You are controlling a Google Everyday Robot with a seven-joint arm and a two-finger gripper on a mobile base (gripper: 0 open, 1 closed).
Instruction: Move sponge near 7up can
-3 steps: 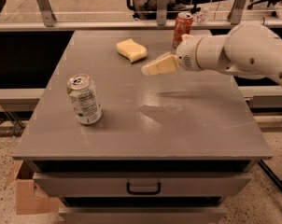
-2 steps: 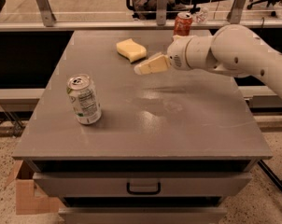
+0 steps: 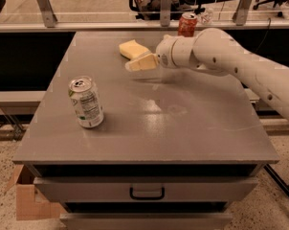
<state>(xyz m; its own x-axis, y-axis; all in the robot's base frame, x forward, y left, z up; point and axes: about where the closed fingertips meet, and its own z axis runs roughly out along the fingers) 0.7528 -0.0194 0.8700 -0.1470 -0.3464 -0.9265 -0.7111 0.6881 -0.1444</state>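
Note:
The pale yellow sponge [image 3: 131,49] lies flat on the grey table [image 3: 183,123] at the back centre. My gripper [image 3: 133,65] hovers just in front of the sponge and slightly to its right, low over the table, pointing left from the white arm [image 3: 221,56] that reaches in from the right. It holds nothing that I can see. The 7up can [image 3: 86,102] stands upright near the table's front left, well apart from the sponge and the gripper.
A red-orange soda can [image 3: 187,24] stands at the table's back edge, behind the arm. A drawer with a dark handle [image 3: 147,193] sits below the tabletop. A cardboard box [image 3: 27,200] is on the floor at the left. A railing runs behind the table.
My gripper and arm have moved left and a little towards the back, closing in on the sponge. The sponge and both cans have not moved.

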